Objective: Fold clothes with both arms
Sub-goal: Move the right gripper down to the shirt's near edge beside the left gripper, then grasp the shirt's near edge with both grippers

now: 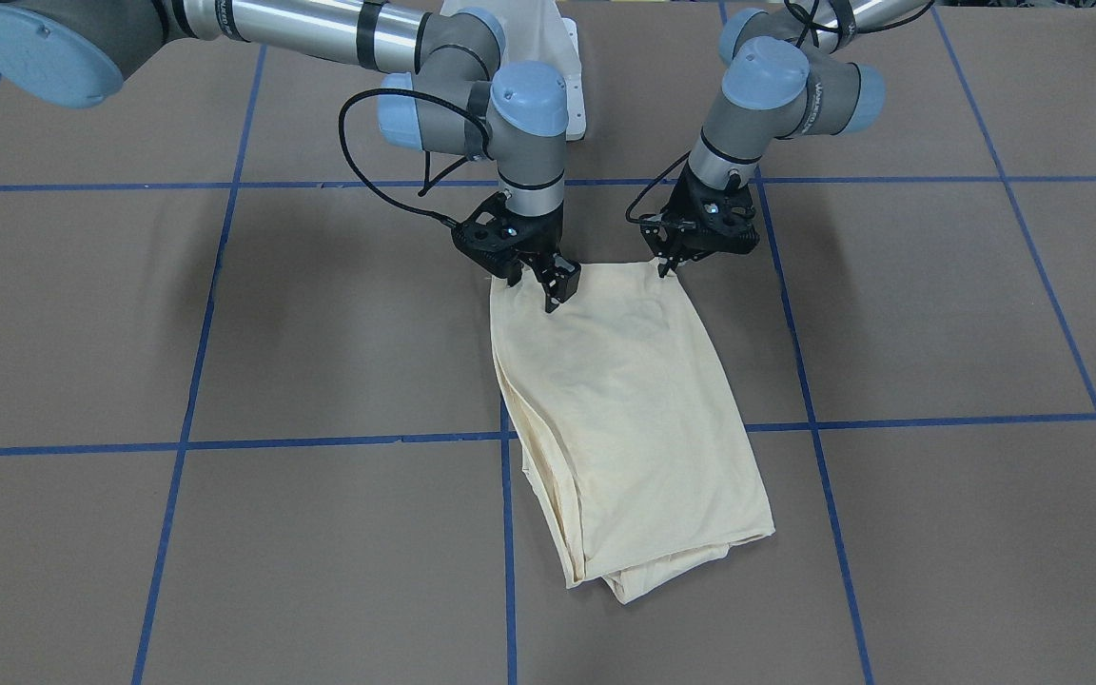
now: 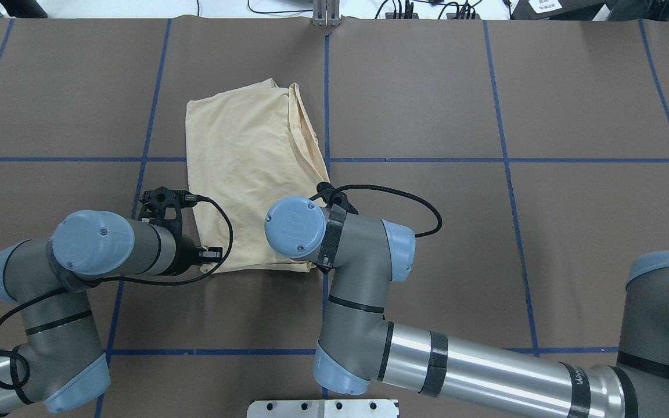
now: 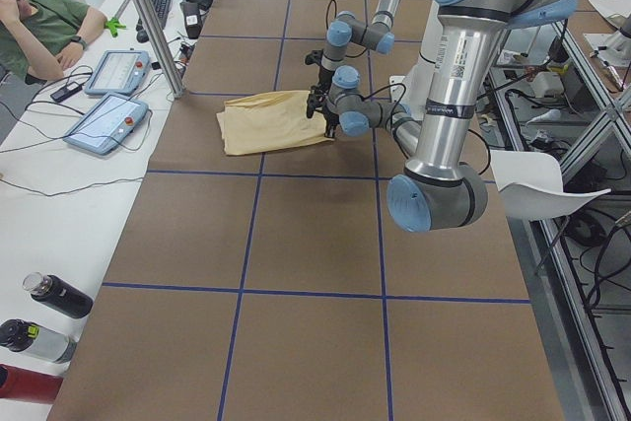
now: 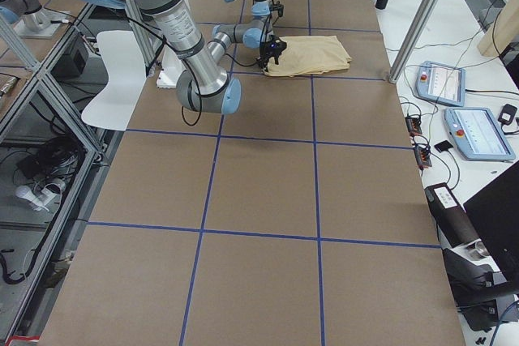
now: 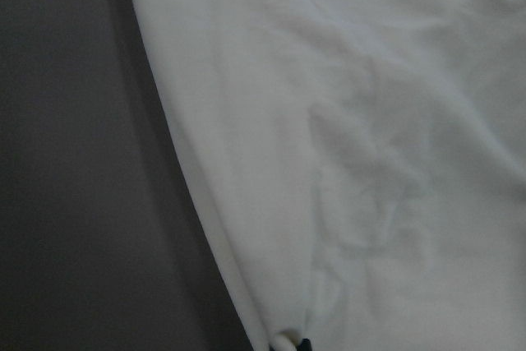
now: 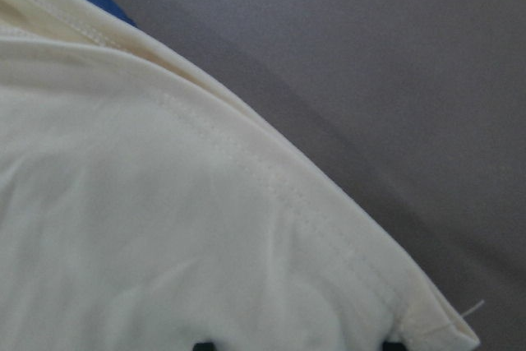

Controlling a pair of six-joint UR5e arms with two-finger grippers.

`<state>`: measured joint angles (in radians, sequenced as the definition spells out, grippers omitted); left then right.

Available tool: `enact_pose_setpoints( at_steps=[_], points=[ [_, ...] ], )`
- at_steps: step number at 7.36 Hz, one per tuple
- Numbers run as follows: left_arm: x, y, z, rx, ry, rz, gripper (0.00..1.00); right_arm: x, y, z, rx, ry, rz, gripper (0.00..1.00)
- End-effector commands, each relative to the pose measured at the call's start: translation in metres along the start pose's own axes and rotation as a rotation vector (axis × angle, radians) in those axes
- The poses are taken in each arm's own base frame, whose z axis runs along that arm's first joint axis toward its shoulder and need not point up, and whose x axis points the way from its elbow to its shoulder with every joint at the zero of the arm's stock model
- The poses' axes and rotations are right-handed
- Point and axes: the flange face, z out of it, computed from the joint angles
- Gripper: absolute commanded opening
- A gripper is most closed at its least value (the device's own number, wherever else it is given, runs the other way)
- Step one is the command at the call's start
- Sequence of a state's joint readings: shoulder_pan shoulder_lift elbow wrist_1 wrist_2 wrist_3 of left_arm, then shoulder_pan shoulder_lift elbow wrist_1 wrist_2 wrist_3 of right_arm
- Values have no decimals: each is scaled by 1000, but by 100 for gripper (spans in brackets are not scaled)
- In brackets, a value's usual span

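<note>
One pale cream T-shirt lies folded into a long panel (plain side up) at the middle of the surface, its layered end away from the robot. The left tool is narrow, pinching one near corner. The right tool has its fingers apart over the other corner. The brown surface carries a grid of blue tape lines. Alongside, a white side surface holds two control tablets and three bottles.

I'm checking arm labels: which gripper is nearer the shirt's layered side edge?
Right. The right gripper is at the shirt corner on that layered side; the left gripper is at the opposite, smooth-side corner.
</note>
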<state>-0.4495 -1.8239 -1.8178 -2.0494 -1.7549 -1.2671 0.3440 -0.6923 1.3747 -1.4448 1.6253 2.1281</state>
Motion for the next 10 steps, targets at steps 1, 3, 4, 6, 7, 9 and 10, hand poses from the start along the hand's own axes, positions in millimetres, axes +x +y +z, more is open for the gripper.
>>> enact_pose_setpoints(
  at_steps=[1,3,4,6,7,9,10],
  points=[
    [0,0,-2,1,3,1,0,-5,3,0,2,-1,10,66],
    [2,0,-3,2,6,1,0,-8,5,-3,-5,-8,52,4],
    [2,0,-3,2,6,1,0,-8,5,-3,-5,-8,46,0],
    [3,0,-6,4,11,2,0,-8,6,-4,-8,-10,49,0],
    [4,0,-6,3,13,3,0,-8,6,-5,-8,-11,54,0],
    [10,2,-15,-9,37,6,0,-10,7,-17,-25,-29,53,0],
    [18,3,-28,-10,66,12,0,-5,5,-28,-38,-41,52,0]
  ],
)
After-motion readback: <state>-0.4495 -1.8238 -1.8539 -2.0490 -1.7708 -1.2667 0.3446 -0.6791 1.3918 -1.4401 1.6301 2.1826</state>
